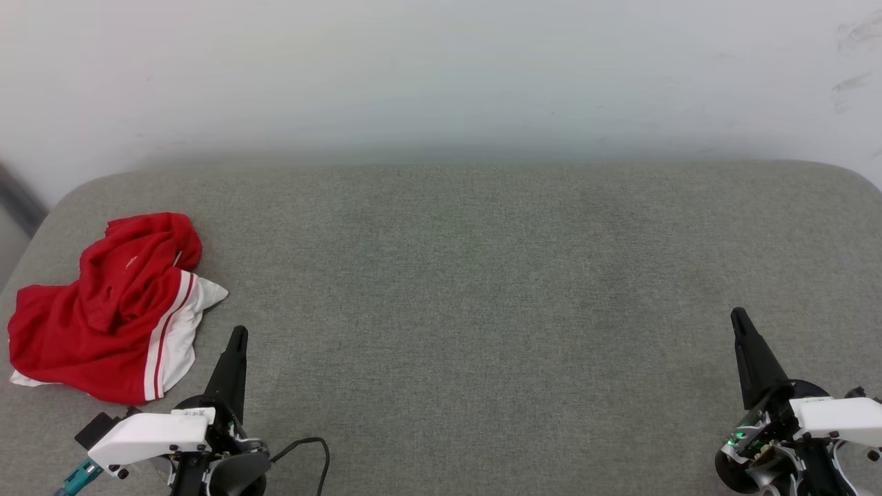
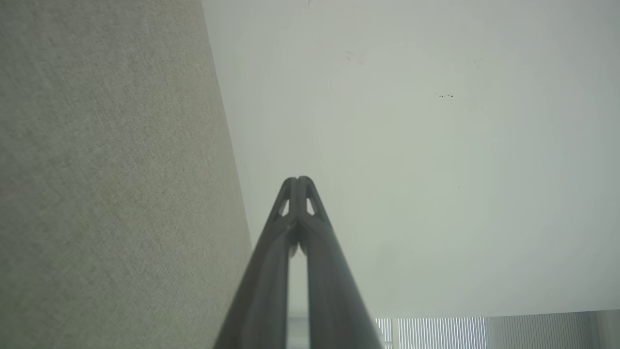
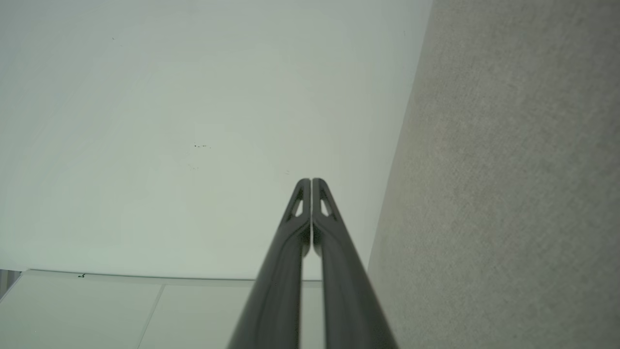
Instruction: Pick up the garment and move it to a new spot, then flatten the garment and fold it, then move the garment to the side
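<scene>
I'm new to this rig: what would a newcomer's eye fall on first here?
The crumpled red jersey T-shirt with a white, red-striped sleeve stands out, heaped at the near left of the grey fabric surface. Then come two dark claws, both shut: the left claw just right of the shirt and apart from it, and the right claw at the near right.

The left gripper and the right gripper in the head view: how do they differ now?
The left gripper stands close beside the garment; the right gripper is far from it, across the grey surface. The left gripper's tip leans right, the right gripper's tip leans left. Both are shut and hold nothing.
</scene>
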Controlling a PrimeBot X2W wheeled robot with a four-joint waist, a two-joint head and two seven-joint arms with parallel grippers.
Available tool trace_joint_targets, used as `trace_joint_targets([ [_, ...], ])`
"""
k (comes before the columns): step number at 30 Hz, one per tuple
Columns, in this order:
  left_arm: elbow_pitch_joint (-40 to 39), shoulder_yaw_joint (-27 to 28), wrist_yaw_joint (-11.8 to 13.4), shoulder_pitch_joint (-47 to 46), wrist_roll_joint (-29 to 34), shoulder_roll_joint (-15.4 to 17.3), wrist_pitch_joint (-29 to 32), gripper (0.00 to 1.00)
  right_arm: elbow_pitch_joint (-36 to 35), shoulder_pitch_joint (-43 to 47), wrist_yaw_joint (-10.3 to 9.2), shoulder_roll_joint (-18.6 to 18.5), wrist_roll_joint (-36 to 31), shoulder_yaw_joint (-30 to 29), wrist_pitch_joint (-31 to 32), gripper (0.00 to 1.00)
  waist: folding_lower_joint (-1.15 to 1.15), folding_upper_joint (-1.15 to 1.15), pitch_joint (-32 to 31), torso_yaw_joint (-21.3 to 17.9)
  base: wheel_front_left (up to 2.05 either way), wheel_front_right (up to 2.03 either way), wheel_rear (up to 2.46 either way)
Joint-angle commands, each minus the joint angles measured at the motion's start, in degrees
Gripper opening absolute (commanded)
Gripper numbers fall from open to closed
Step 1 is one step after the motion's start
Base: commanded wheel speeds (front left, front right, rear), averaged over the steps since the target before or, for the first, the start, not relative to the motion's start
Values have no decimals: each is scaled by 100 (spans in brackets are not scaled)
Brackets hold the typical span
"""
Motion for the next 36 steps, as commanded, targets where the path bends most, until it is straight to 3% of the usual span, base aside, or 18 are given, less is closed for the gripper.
trace_joint_targets([
  [1,1,8,-17,-65,15,-4,11,0,5,-78,19,13,6,5,-3,0,0,0,0,0,0,0,0],
  [36,1,8,-17,-65,15,-4,11,0,5,-78,19,13,7,4,-3,0,0,0,0,0,0,0,0],
])
